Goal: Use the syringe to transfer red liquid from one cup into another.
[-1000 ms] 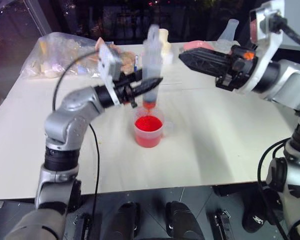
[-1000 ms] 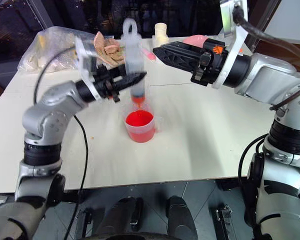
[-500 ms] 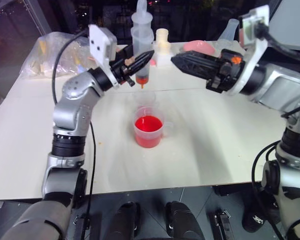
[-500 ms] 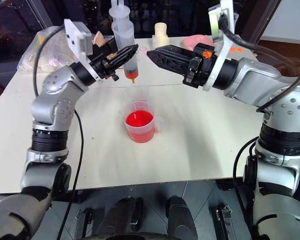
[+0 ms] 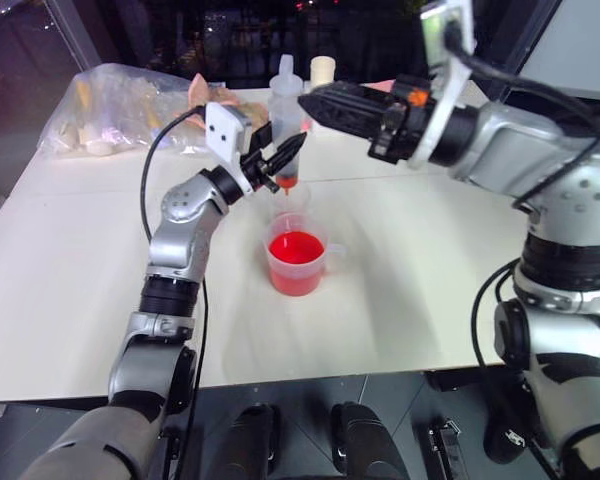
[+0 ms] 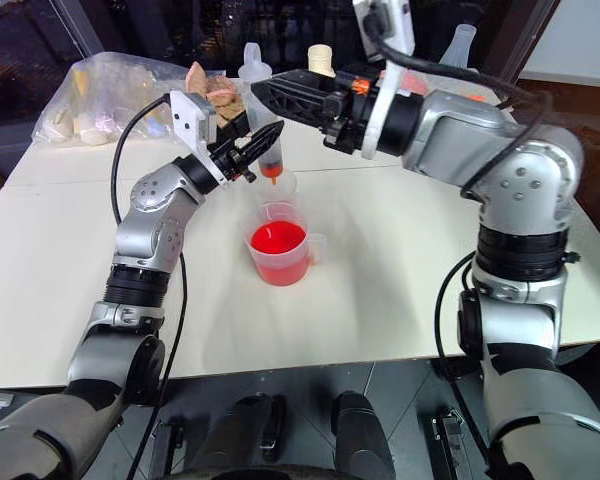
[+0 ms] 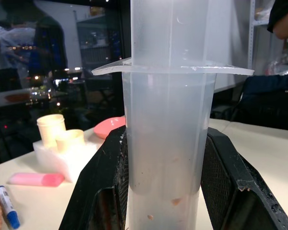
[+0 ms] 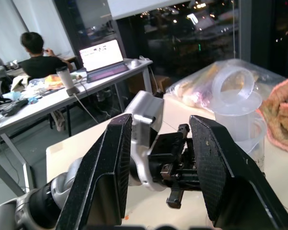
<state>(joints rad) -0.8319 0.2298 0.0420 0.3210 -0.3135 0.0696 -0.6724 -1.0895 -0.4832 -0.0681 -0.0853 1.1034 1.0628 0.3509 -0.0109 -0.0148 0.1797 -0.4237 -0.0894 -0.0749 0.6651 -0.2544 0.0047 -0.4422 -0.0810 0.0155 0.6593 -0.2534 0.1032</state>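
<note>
White tabletop (image 5: 450,290) fills the middle of the scene, with dark windows behind it and a clear plastic bag (image 5: 120,105) lying at its far left corner. Near the middle of the table stands the handled measuring cup (image 5: 298,262), holding the red liquid (image 5: 296,247). Just behind it is the small plain cup (image 6: 277,184), which I judge to be the receiving one.

The left gripper (image 5: 282,157) is clamped on the barrel of the syringe (image 5: 285,120) and holds it upright, the orange tip pointing down directly over the small cup. This pose makes sense: a vertical syringe does not drip sideways, and the tip is already aimed into the mouth of the cup. In the left wrist view the two black fingers (image 7: 98,191) press against both sides of the cloudy barrel, just below its flange.

The right gripper (image 5: 315,100) comes from the right side, with its fingers apart and nothing between them, near the top of the syringe. In the right wrist view the ring of the plunger (image 8: 233,84) is just beside one finger. Probably it is placed there to push the plunger down, because the left gripper is busy with the barrel and cannot do both jobs.

How much red liquid is inside the barrel I cannot tell; some red shows near the tip.
</note>
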